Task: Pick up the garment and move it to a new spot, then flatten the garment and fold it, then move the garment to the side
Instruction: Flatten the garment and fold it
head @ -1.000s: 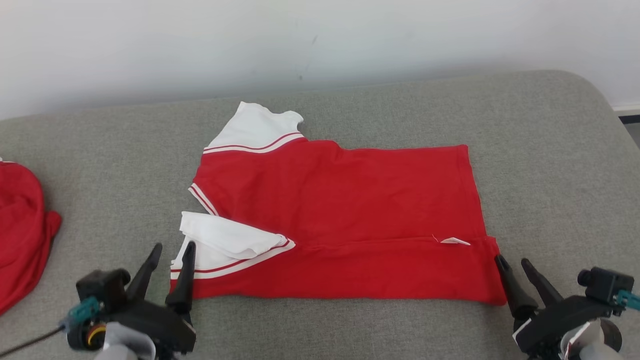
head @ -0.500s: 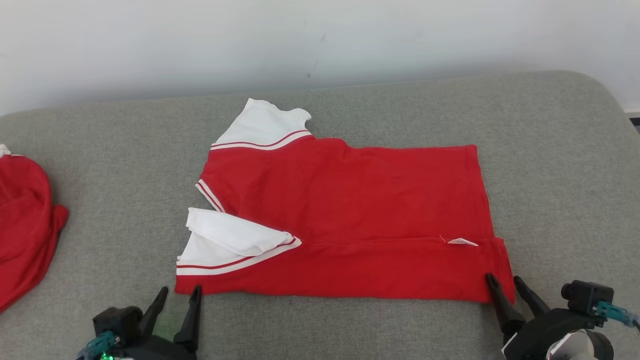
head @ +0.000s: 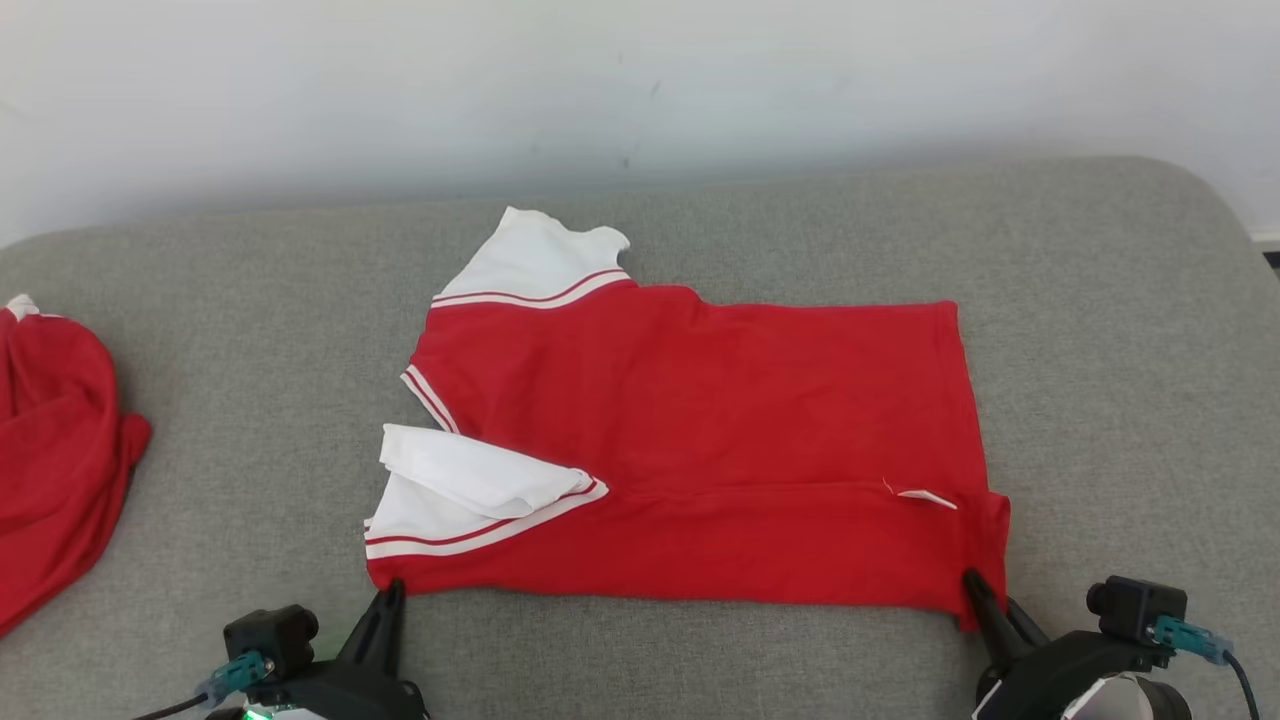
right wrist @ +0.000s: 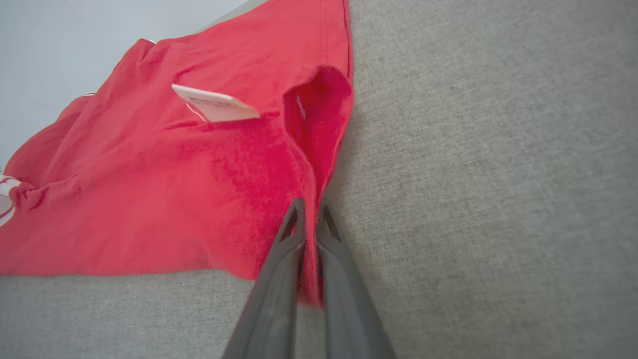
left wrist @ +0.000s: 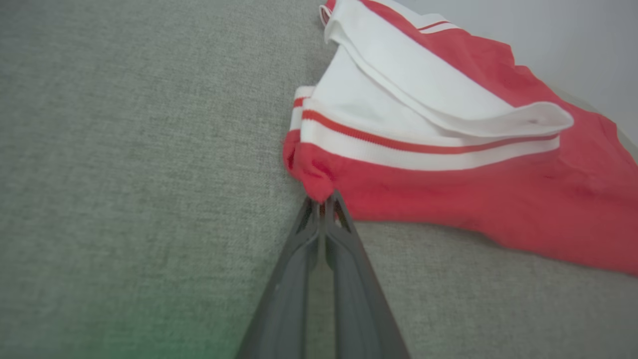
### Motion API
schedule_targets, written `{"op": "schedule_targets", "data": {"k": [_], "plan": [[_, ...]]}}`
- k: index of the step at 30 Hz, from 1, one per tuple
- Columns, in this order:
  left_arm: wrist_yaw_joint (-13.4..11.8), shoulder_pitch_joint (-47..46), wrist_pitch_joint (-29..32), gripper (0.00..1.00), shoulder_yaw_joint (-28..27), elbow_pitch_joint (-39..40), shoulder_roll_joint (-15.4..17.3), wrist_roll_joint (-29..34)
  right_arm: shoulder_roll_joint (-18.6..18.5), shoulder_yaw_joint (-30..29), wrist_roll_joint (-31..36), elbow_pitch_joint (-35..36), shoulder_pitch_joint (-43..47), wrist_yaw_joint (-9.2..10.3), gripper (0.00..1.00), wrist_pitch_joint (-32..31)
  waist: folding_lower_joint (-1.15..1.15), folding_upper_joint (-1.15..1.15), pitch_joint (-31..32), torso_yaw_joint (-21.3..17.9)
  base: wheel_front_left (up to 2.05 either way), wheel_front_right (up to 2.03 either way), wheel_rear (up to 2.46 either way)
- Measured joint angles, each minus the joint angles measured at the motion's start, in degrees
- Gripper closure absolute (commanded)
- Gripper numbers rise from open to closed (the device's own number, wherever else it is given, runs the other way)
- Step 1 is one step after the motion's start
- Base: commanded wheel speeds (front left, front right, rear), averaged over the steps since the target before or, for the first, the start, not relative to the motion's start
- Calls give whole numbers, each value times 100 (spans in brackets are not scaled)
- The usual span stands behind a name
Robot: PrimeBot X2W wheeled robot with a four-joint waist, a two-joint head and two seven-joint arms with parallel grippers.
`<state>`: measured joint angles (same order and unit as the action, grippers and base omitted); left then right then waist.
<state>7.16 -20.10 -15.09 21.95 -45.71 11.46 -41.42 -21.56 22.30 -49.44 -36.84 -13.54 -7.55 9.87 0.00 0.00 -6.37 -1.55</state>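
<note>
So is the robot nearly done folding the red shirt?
Not yet. Done: the red shirt lies spread flat on the grey cushion, and its near edge looks folded over once. In hand: the left gripper and right gripper are pinched shut on its two near corners. Left: finish the folding, then move it to the side.
</note>
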Motion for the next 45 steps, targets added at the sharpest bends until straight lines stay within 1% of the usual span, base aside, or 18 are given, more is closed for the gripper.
{"op": "schedule_targets", "data": {"k": [6, 9, 15, 19, 23, 26, 30, 31, 32, 33, 34, 37, 38, 39, 40, 41, 42, 45], "plan": [[29, 376, 3, 100, -70, 421, 112, 77, -105, -49, -147, 73, 212, 0, 100, 129, 0, 0, 213, -13, 0, 0, 0], [35, 688, 3, 100, -263, 783, 146, 121, -182, -92, -226, 177, 400, 0, 100, 158, 0, 0, 320, -7, 0, 0, 0], [36, 1477, 4, 100, -491, 1402, 12, 339, -346, -214, -435, 494, 848, 0, 100, 164, 0, 0, 493, 30, 0, 0, 0], [9, 1922, 4, 100, -700, 1719, -93, 390, -439, -223, -513, 745, 1087, 0, 100, -34, -1, 0, 534, 42, 0, 0, 0], [-8, 2263, 4, 100, -784, 1841, -230, 437, -569, -321, -530, 879, 1261, 0, 100, -140, 0, 0, 518, 72, 0, 0, 0], [-8, 2378, 4, 100, -727, 1790, -254, 624, -602, -412, -524, 894, 1362, 0, 100, -225, 0, 0, 531, 116, 0, 0, 0], [-8, 2414, 4, 100, -753, 1778, -315, 673, -577, -509, -489, 867, 1434, 0, 100, -337, 0, 0, 578, 172, 0, 0, 0], [-8, 2423, 4, 100, -749, 1742, -322, 681, -558, -536, -467, 857, 1450, 0, 96, -338, 0, 0, 589, 186, 0, 0, 0], [-8, 2427, 4, 100, -743, 1695, -324, 690, -537, -580, -389, 843, 1466, 0, 16, -294, 0, 0, 601, 199, 0, 0, 0], [-8, 2429, 4, 62, -742, 1684, -323, 734, -510, -631, -313, 825, 1473, 0, 0, -237, 0, 0, 616, 213, 0, 0, 0], [-8, 2426, 4, 0, -751, 1708, -322, 787, -492, -697, -219, 809, 1474, 0, 0, -146, 0, 0, 630, 226, 0, 0, 0], [-65, 2426, 4, 0, -832, 1812, -303, 1034, -434, -907, 83, 826, 1470, 0, 0, 96, 0, 0, 669, 251, 0, 0, 0], [-119, 2428, 4, 0, -1040, 2012, -332, 1098, -335, -1013, 292, 943, 1468, 0, 0, 236, 0, 0, 690, 254, 0, 0, 0], [-119, 2428, 4, 0, -1040, 2012, -332, 1098, -335, -1013, 292, 943, 1468, 0, 0, 236, 0, 0, 690, 254, 0, 0, 0], [-168, 2442, 3, 0, -1241, 2260, -353, 1332, -281, -1126, 563, 1087, 1456, 0, 0, 350, 0, 0, 704, 248, 0, 0, 0], [-168, 2442, 3, 0, -1241, 2260, -353, 1332, -281, -1126, 563, 1087, 1456, 0, 0, 350, 0, 0, 704, 248, 0, 0, 0], [-193, 2465, 4, 0, -1373, 2408, -390, 1418, -261, -1203, 723, 1160, 1446, 0, 0, 402, 0, 0, 709, 241, 0, 0, 0], [-275, 2491, 4, 0, -1663, 2887, -438, 1946, -66, -1475, 1147, 1437, 1424, 0, 0, 488, 0, 0, 715, 219, 0, 0, 0]]}}
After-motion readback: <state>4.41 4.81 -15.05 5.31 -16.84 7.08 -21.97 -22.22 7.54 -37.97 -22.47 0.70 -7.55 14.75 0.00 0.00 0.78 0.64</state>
